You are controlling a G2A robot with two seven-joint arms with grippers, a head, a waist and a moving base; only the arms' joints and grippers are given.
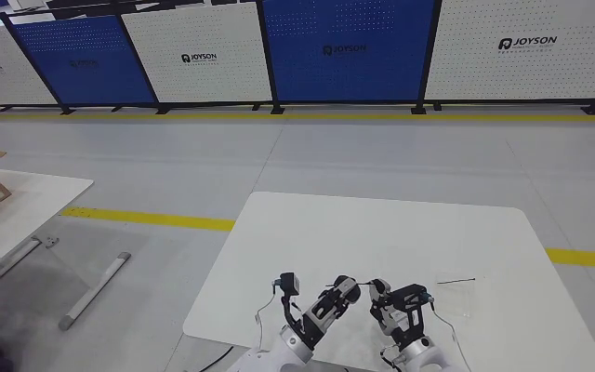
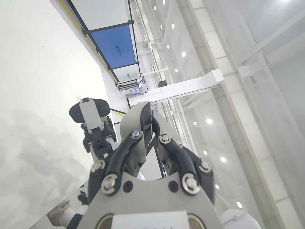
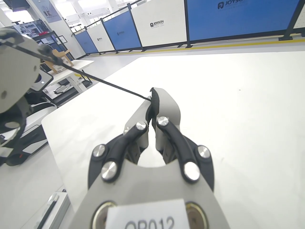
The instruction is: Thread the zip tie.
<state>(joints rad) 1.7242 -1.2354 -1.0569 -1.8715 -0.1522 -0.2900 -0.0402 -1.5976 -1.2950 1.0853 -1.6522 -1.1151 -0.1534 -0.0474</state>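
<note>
A thin black zip tie (image 3: 107,84) stretches taut in the air between my two grippers, well above the white table (image 1: 390,232) near its front edge. My right gripper (image 3: 152,101) is shut on one end of it. The tie runs from there to my left gripper (image 3: 14,72), crossing its grey finger, with a thicker part (image 3: 51,57) close to that finger. In the left wrist view my left gripper (image 2: 149,116) has its pads pressed together; the tie itself is hidden there. From above, the left gripper (image 1: 346,286) and right gripper (image 1: 376,290) stand close, tips facing.
A second black zip tie (image 1: 456,280) lies flat on the table to the right of the grippers. Another white table (image 1: 28,200) stands off to the left. Blue and white fence panels (image 1: 349,51) line the far side of the floor.
</note>
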